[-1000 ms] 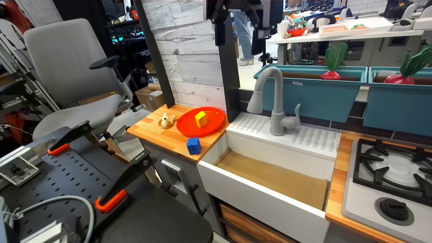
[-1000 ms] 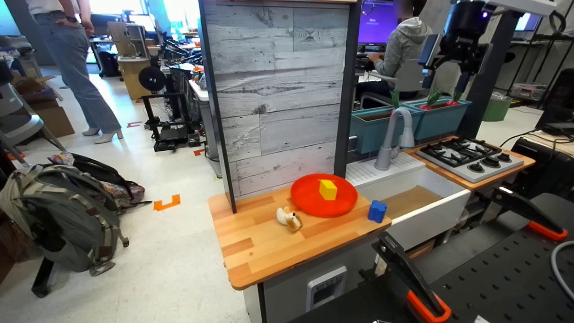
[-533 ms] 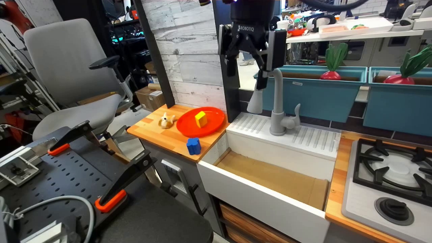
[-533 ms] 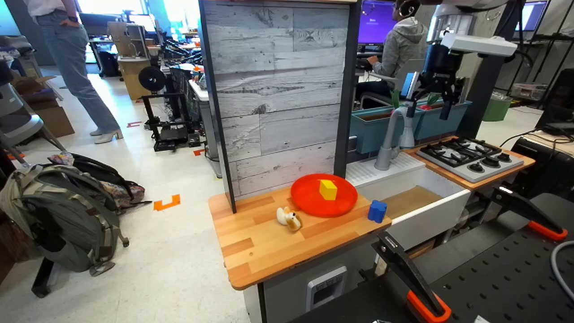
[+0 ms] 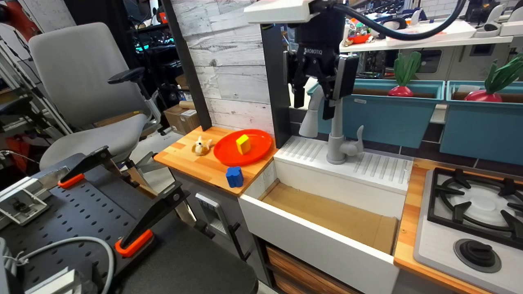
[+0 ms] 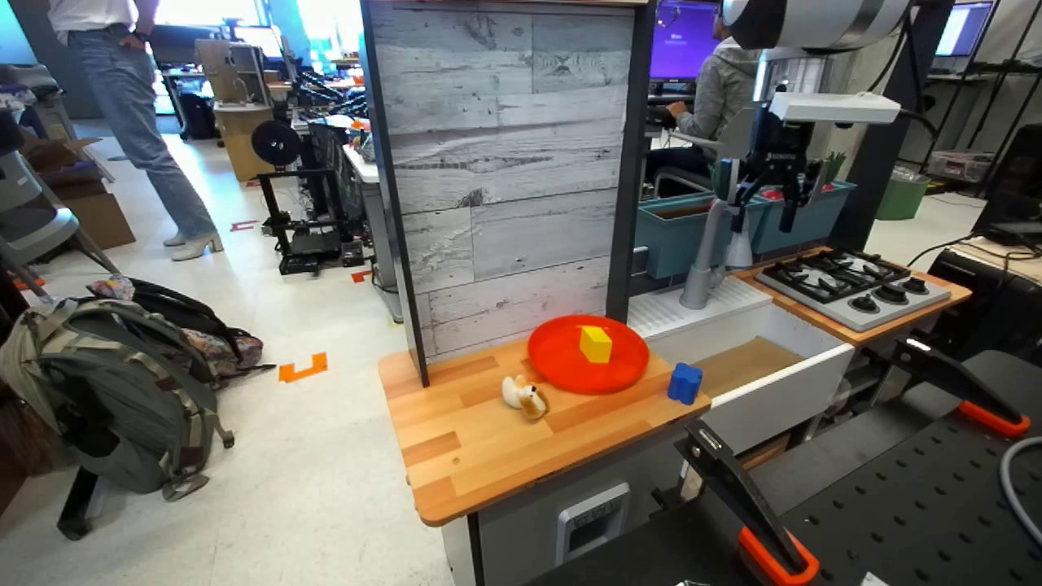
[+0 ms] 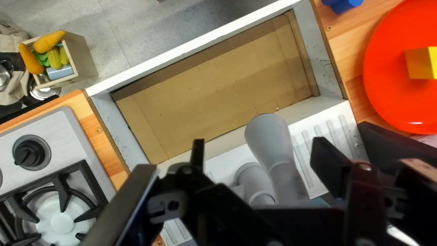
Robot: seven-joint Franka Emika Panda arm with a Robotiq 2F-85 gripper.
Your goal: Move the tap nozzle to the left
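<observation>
The tap nozzle is a matte grey gooseneck spout on a chunky base behind the sink. Its hanging end shows in both exterior views [image 5: 309,123] [image 6: 739,249] and in the wrist view [image 7: 269,140]. My black gripper [image 5: 314,104] is open at the top of the gooseneck, pointing down. The gripper also shows in an exterior view [image 6: 763,216]. In the wrist view the gripper [image 7: 259,150] has one finger on either side of the spout, with gaps between. The gripper hides the upper bend of the tube in an exterior view.
The white sink [image 5: 310,232] lies in front of the tap. A stove [image 5: 433,245] stands on one side. A red plate [image 5: 229,153] with a yellow block, a blue block [image 5: 234,177] and a small toy [image 5: 201,146] are on the other. Teal planters [image 5: 380,118] hang behind.
My gripper has come down from high above the sink to the top of the tap, its fingers starting to close. The tap nozzle has not visibly moved.
</observation>
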